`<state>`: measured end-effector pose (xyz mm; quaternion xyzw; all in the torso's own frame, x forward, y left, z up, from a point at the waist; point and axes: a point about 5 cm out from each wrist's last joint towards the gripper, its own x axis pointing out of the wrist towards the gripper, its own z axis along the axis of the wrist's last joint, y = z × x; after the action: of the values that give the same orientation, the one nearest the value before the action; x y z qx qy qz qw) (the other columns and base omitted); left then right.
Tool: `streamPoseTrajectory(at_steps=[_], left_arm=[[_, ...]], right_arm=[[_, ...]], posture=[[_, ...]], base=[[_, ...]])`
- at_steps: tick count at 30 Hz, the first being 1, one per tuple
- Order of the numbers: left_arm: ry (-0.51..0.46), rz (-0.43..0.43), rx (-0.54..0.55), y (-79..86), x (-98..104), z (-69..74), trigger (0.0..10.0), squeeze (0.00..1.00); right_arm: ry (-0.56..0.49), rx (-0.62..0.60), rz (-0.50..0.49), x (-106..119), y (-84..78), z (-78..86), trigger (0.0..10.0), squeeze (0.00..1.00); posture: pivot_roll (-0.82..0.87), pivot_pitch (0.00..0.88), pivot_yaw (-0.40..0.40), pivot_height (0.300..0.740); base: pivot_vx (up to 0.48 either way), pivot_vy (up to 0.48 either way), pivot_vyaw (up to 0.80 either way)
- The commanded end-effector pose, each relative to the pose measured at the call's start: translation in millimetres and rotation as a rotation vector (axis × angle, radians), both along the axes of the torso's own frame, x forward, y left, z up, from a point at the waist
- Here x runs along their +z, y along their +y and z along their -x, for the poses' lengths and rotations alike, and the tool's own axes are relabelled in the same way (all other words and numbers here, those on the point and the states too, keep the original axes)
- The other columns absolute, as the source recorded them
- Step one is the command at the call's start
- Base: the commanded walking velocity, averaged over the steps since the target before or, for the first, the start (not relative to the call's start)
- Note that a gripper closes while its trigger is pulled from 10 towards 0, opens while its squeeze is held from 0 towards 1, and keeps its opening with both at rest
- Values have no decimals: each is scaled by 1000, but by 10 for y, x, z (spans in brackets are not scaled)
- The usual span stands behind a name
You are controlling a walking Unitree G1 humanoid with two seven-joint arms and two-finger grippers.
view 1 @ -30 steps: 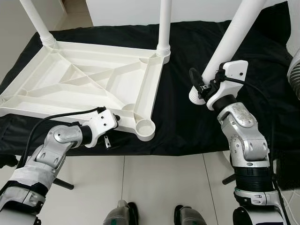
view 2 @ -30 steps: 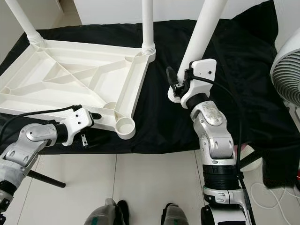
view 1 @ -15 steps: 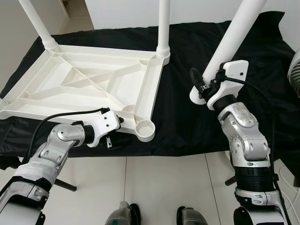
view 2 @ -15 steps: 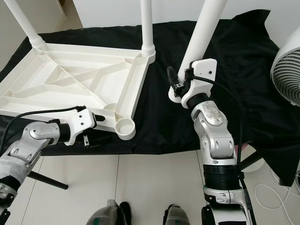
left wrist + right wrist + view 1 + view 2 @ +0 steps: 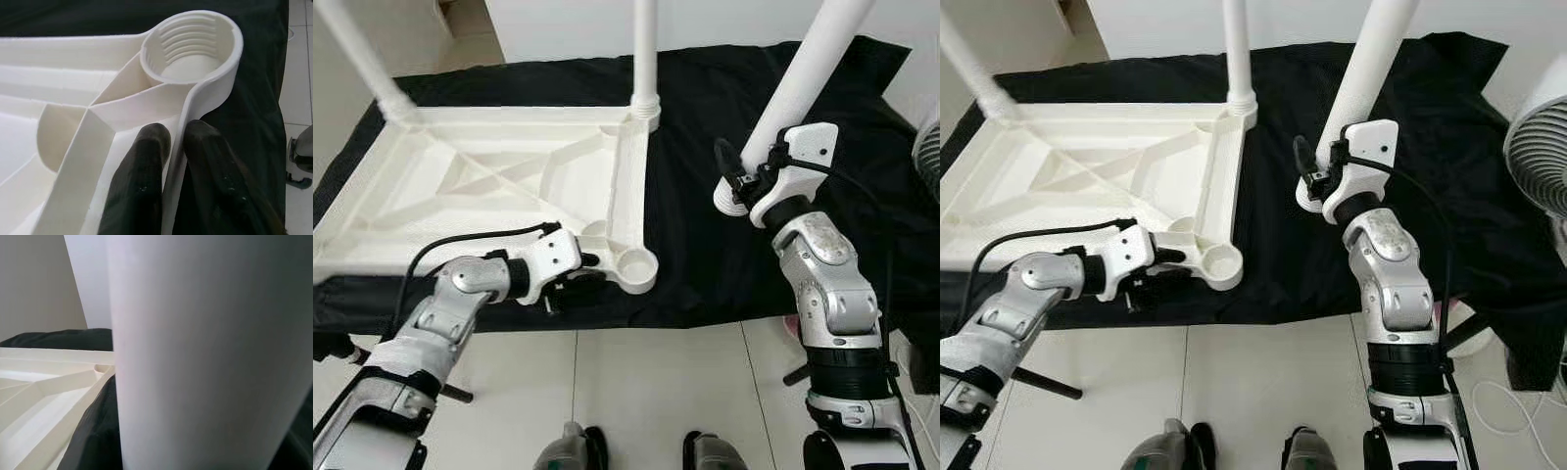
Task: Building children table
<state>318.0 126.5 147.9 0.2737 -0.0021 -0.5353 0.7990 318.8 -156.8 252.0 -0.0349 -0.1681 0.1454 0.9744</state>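
**Operator:** Black cloth (image 5: 705,245) covers the worktop ahead of me, pale floor tiles (image 5: 656,392) below its near edge. Starting at my left gripper (image 5: 173,142): its two fingers (image 5: 146,156) pinch the thin side wall of the upturned white tabletop (image 5: 499,176), one finger inside the rim, one outside, just short of the empty corner socket (image 5: 198,41).

**Second:** And that socket, anything in it?

**Operator:** Nothing, I can see its ribbed inside. It's the near corner, closest to my right arm. Two white legs already stand upright in the far corners: one far leg (image 5: 644,49) nearest the middle, another far leg (image 5: 357,54) off to my left, blurred.

**Second:** Right side?

**Operator:** My right gripper (image 5: 744,181) is closed around the loose white leg (image 5: 803,78) near its lower end. That leg tilts, its foot hanging above the cloth, well apart from the empty socket. From the right wrist the leg is a broad white column up close.

**Second:** Anything else around?

**Operator:** A fan (image 5: 1540,147) at the right edge.
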Motion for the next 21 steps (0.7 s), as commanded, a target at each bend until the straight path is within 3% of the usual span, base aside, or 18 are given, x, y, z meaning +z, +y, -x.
streamPoseTrajectory(at_steps=[1,3,4,7,8,9,10,13,15,21], left_arm=[[48,17,51,-11,-117,11,1098,0],[49,32,45,-88,-126,17,1098,0],[52,46,29,-177,-144,37,4157,0],[52,56,17,-237,-155,52,4157,0],[48,67,6,-309,-158,64,7922,0],[48,67,6,-309,-158,64,7922,0],[41,88,-3,-393,-142,71,10000,0],[31,119,-6,-483,-106,66,10000,0],[14,171,-23,-644,-35,72,10000,0],[-3,186,-62,-736,6,116,10000,0]], right_arm=[[-23,19,3,48,57,-8,10000,0],[-23,21,2,50,65,-14,10000,0],[-24,24,2,51,76,-20,10000,0],[-25,26,3,53,82,-23,10000,0],[-26,26,4,56,83,-24,10000,0],[-26,26,4,56,83,-24,10000,0],[-26,24,5,58,81,-24,10000,0],[-25,17,4,56,72,-26,10000,0],[-23,4,2,48,66,-25,10000,0],[-20,-7,-4,40,68,-13,10000,0]], posture=[[-57,131,137,740],[-57,131,137,740],[-57,131,137,740],[-57,131,137,740],[-56,136,132,740],[-56,136,132,740],[-52,143,133,740],[-51,141,135,740],[-51,144,138,740],[-49,154,147,740]], base=[[0,0,0],[0,0,0],[0,0,0],[0,0,0],[0,0,0],[0,0,0],[0,0,0],[0,0,0],[0,0,0],[0,0,0]])
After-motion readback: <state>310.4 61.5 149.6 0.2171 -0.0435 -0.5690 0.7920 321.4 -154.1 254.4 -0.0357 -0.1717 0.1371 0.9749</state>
